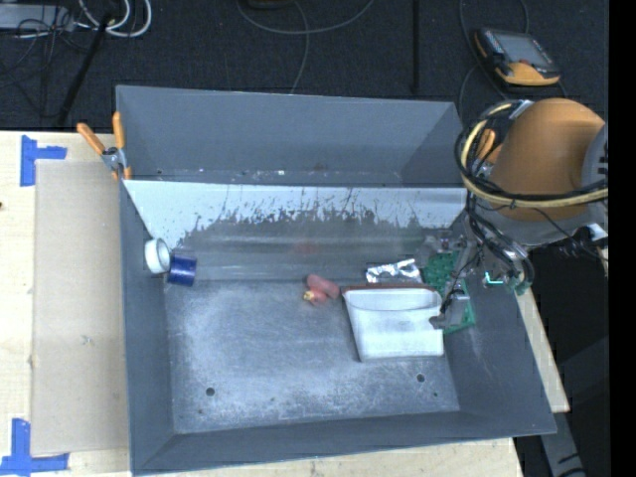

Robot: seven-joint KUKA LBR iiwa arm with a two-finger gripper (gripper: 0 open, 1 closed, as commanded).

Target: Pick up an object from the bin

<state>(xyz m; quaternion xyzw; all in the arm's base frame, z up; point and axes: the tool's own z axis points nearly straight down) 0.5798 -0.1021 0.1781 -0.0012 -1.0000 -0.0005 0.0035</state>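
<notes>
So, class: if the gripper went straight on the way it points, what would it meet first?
Most likely the right edge of the white tray, just under the gripper; depth is unclear, though.

I can read no words, numbers or signs here. The grey bin [288, 132] has none I can make out, nor the white tray [396, 324], the shiny wrapper [393, 269] or the blue and white tube [169, 262].
</notes>
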